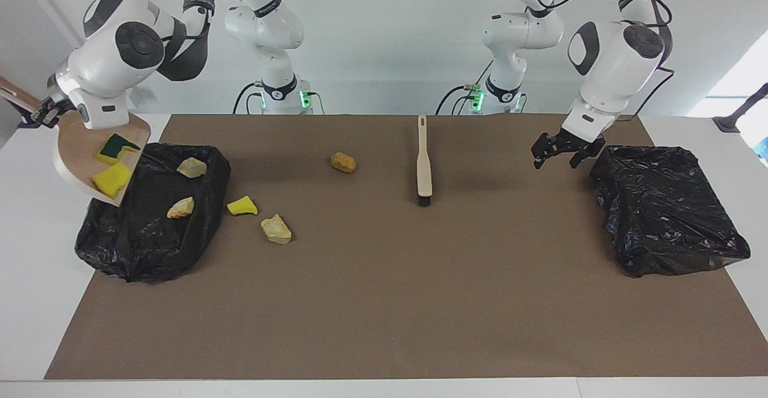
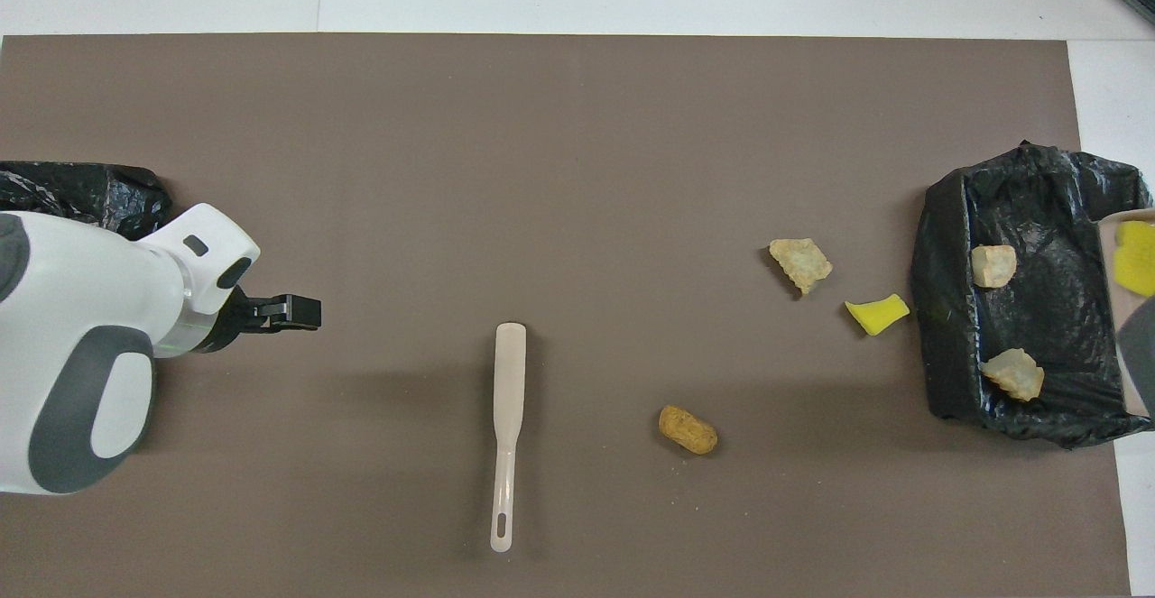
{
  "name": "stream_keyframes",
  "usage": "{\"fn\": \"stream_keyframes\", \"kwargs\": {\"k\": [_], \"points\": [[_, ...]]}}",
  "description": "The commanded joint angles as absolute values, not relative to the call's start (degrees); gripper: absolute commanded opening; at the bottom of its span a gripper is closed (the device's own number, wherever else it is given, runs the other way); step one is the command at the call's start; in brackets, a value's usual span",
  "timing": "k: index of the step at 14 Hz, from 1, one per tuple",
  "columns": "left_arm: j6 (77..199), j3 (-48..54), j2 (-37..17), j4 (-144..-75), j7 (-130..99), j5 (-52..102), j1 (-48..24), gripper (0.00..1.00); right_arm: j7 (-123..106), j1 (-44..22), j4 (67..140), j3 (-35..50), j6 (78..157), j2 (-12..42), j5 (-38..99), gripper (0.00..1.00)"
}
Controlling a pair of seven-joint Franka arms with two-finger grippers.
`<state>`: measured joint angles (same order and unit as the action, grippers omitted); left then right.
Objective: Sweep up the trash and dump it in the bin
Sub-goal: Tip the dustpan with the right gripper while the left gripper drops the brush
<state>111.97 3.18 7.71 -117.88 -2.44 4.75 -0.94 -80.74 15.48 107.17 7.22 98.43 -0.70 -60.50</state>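
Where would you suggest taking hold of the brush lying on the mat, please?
Grip the brush by its slim handle, about midway along, coming straight down from above. It lies flat with the handle pointing toward the robots and the bristle head away, so fingers closing across the narrow handle should fit best.

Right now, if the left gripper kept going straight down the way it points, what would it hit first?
Likely the bare brown mat beside the bin bag; the left gripper hangs open well above the mat, though depth is uncertain.
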Motion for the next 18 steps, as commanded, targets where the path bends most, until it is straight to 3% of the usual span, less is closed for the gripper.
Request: {"fn": "stream_keyframes", "kwargs": {"k": [1,5,10,12,18], "points": [[105.7,3.9,7.4,-111.9,-0.7,4.7,1.1,1.0,-78.4,12.2,109.0,7.3,98.7,-0.5,-66.2,0.0],[98.4,3.8,7.7,-103.6,-0.8,4.4,2.0,1.0,-80.2,11.0,108.2,7.5,96.5,-3.0,-73.2,0.0],[93.0,4.5,7.3,-98.1,-1.6,4.0,1.1,1.0,-78.7,11.2,109.4,7.6,95.7,-4.0,-67.9,0.0],[88.8,4.4,6.8,-94.4,-1.4,4.1,2.0,1.0,-80.1,11.2,106.1,7.6,94.2,-4.0,-63.3,0.0],[89.0,4.0,6.5,-94.2,-1.8,3.7,1.6,1.0,-77.5,11.1,101.2,7.9,92.0,-3.3,-40.3,0.0]]}}
